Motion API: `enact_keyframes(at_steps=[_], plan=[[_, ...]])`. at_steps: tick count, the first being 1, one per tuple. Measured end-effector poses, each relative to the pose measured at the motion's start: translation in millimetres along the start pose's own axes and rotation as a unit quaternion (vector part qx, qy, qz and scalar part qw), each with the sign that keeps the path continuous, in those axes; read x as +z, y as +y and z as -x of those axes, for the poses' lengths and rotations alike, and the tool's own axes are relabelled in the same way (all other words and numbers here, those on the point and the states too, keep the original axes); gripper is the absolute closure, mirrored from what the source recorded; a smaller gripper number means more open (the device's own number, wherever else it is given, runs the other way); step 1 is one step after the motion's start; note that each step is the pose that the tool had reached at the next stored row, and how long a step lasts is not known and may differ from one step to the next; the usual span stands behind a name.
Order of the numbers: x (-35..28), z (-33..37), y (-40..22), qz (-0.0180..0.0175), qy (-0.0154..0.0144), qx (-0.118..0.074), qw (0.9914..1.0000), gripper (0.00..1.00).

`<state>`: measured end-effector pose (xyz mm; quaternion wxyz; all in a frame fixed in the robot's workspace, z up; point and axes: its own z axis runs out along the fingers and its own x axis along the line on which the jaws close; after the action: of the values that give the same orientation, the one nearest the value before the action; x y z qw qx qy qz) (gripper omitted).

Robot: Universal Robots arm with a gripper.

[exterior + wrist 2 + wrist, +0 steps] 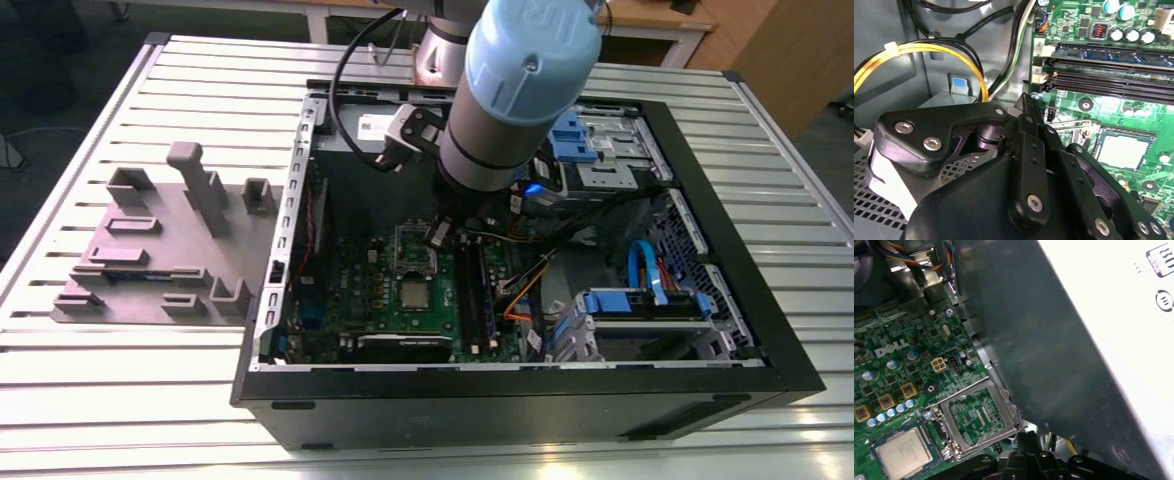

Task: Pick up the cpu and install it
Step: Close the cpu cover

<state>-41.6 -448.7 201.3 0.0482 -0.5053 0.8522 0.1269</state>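
Inside the open black computer case (694, 330) on the slatted metal tabletop (120, 380), the small flat square cpu (415, 294) with its silver-grey metal top lies in the socket on the green motherboard (374, 290), toward the case's front edge as the exterior view shows it. In both wrist views the cpu (1124, 150) (904, 452) sits flat within its seat, with the hinged rectangular metal socket frame (976, 415) swung open beside it. The black tool (1026, 145) hangs over the board near the memory slots (1114, 82), apart from the chip; its fingers are closed.

The chip is probably light and stiff, smooth on top and so a little slippery, and delicate on its underside. The thin pale rim on two opposite edges looks the safest place to hold, with gentle, level pressure.
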Motion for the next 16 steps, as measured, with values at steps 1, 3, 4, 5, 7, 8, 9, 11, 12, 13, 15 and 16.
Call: enact_keyframes(at_steps=[1, 3, 4, 5, 7, 8, 9, 11, 12, 13, 15, 16], plan=[[0.0, -0.1, 0.0, -0.0001, 0.0007, 0.0, 1.0, 0.89], [-0.4, 0.0, 0.1, 0.0001, 0.0011, 0.0, 1.0, 0.89], [-0.8, 0.1, 0.2, 0.0003, 0.0013, 0.0, 1.0, 0.89], [-1.4, 0.2, 0.4, 0.0004, 0.0013, 0.0, 1.0, 0.89], [-2.5, 0.4, 0.7, 0.0006, 0.0013, 0.0, 1.0, 0.89], [-2.8, 0.5, 0.8, 0.0007, 0.0014, 0.0, 1.0, 0.89], [-3.5, 0.6, 0.9, 0.0008, 0.0018, 0.0, 1.0, 0.89], [-4.6, 0.6, 1.5, 0.0008, 0.0022, 0.001, 1.0, 0.89], [-5.2, 0.7, 1.8, 0.0005, 0.0028, 0.001, 1.0, 0.89], [-5.4, 0.8, 2.0, -0.0001, 0.0038, 0.001, 0.99999, 0.89], [-5.8, 0.7, 2.1, -0.0018, 0.0074, 0.001, 0.99997, 0.89], [-5.8, 0.6, 2.1, -0.0023, 0.0084, 0.001, 0.99996, 0.89]])
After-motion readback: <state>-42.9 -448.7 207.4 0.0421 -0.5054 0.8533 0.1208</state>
